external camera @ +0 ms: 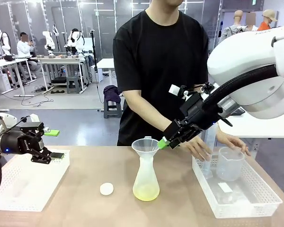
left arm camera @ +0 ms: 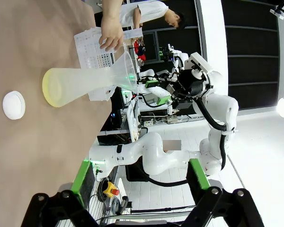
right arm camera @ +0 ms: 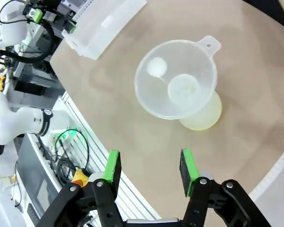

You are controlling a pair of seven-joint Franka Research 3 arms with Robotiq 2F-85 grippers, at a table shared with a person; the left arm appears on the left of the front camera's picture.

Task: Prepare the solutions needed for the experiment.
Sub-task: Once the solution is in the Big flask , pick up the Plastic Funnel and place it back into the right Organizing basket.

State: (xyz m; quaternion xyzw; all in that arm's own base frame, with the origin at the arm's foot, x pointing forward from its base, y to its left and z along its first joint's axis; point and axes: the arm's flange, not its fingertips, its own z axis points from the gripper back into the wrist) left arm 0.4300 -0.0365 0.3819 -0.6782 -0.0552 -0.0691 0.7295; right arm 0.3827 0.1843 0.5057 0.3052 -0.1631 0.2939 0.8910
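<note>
Lifting the funnel [external camera: 145,145] slowly, straight up, keeps the yellow liquid [external camera: 146,193] safe; right gripper [right arm camera: 150,165] and left gripper [external camera: 55,144] both hang open, empty.

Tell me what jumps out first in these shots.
A translucent conical flask stands mid-table with a funnel in its neck and a shallow layer of pale yellow-green solution at its bottom. The right gripper hovers open and empty just beside the funnel's rim. The person's hand reaches into the white tray on the robot's right, next to a clear beaker.
</note>
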